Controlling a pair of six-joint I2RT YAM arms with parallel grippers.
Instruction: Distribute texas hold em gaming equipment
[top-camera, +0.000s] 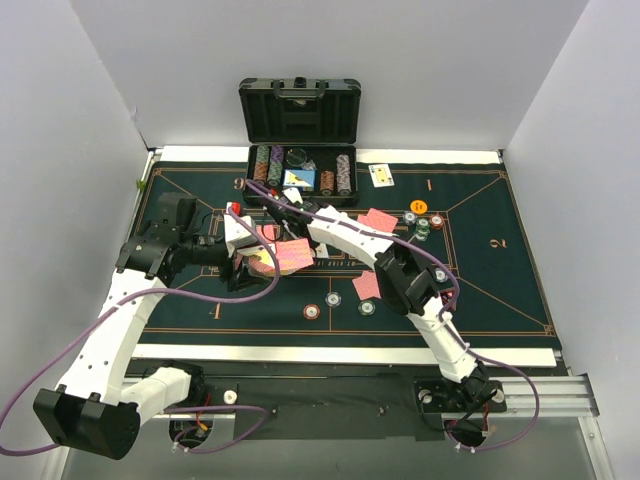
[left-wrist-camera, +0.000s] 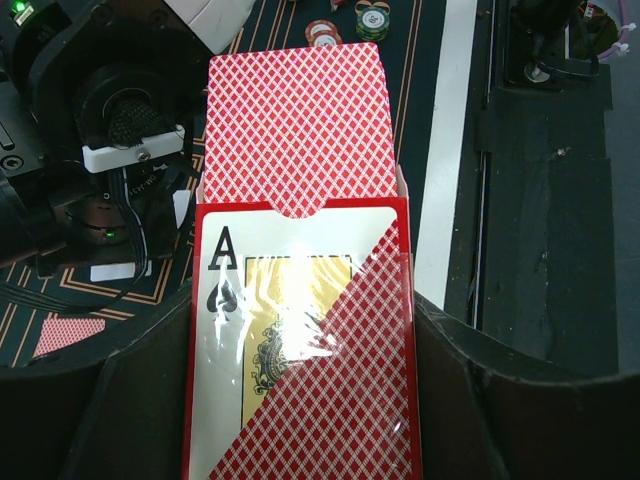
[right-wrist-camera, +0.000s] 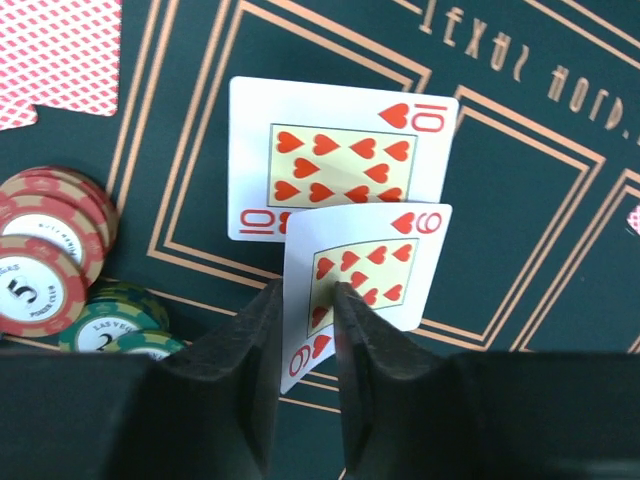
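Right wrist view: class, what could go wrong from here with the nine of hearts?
1. The nine sits between the right gripper's fingers and overlaps the ten. It may land on top and hide it.
2. Chips stand stacked close beside. A swing that way may topple them.

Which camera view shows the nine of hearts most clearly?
The right wrist view: the nine of hearts sits in the centre, face up, overlapping the ten of hearts. In the top external view it is too small to make out. The left wrist view does not show it.
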